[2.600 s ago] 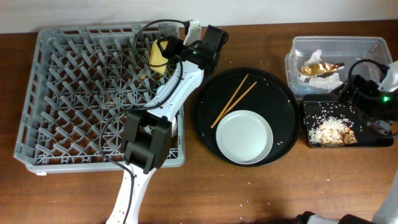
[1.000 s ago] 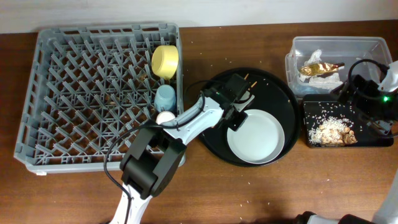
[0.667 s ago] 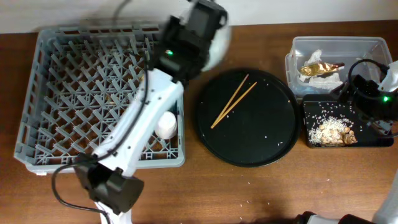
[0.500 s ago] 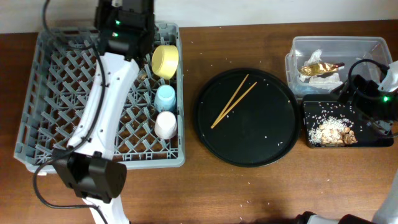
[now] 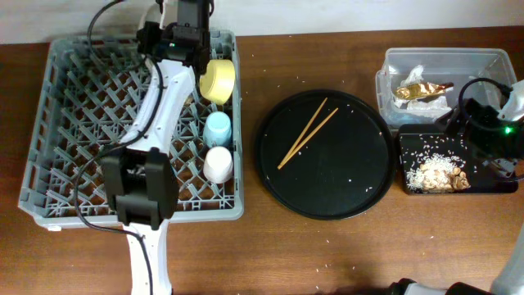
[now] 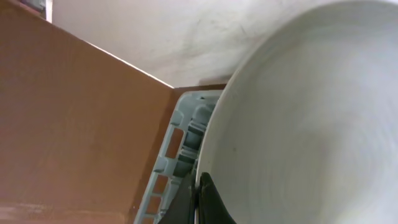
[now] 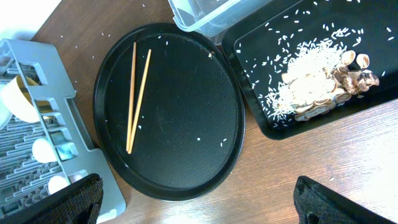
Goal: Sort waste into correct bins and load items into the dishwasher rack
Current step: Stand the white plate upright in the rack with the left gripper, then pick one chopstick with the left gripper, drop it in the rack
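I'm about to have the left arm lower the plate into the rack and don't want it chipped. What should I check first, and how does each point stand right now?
1. Plate held by the left gripper: ok, a finger sits at its rim.
2. Gripper above the dishwasher rack: ok, at its far edge.
3. Free pegs nearby: ok; the yellow bowl, blue cup and white cup fill only the right column.
4. Plate upright for a slot: cannot tell.
5. Right gripper out of the way: ok, open, far right by the black bin tray.
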You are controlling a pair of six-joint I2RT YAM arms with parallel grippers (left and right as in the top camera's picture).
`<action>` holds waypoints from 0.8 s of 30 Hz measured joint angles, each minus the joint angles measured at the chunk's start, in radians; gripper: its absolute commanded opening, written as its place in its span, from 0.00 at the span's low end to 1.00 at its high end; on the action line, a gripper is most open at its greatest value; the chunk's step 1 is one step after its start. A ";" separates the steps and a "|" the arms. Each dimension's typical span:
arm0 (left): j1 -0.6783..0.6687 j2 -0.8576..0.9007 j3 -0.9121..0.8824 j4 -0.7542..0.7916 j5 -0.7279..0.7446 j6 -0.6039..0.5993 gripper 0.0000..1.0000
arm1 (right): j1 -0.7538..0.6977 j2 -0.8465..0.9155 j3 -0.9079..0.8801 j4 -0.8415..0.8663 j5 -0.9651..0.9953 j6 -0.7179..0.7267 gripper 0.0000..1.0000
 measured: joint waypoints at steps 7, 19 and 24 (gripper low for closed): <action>-0.045 0.010 0.000 0.002 0.006 0.043 0.57 | 0.000 0.000 0.000 0.000 0.000 0.000 0.98; -0.091 0.008 0.199 -0.021 0.051 0.090 0.86 | 0.000 0.000 0.000 0.000 0.000 0.000 0.98; -0.240 0.008 0.209 -0.380 0.868 0.078 0.86 | 0.000 0.000 0.000 0.003 0.003 0.000 0.99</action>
